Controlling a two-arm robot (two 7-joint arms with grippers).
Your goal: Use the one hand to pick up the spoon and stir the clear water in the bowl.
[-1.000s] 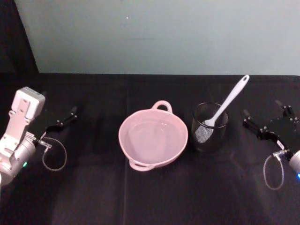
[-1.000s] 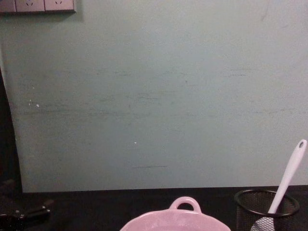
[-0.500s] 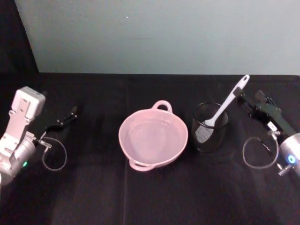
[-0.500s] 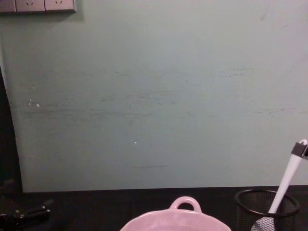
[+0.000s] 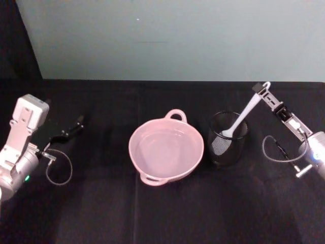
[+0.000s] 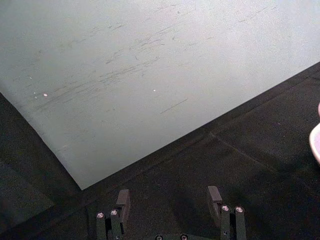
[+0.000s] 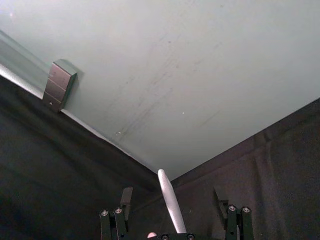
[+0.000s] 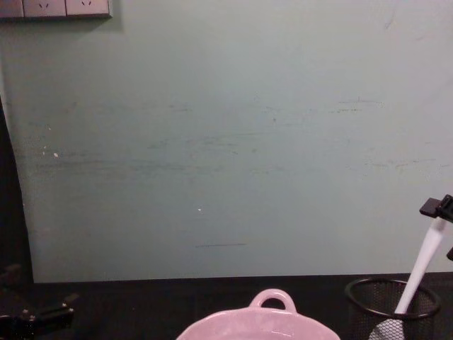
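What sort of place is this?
Likely a robot test bench: black cloth table, bare green wall, a bowl, a spoon in a mesh cup, right gripper at the spoon's handle, left gripper parked far left.

No text is legible; the small white label [image 5: 293, 122] on the right gripper [image 5: 262, 89] is unreadable.
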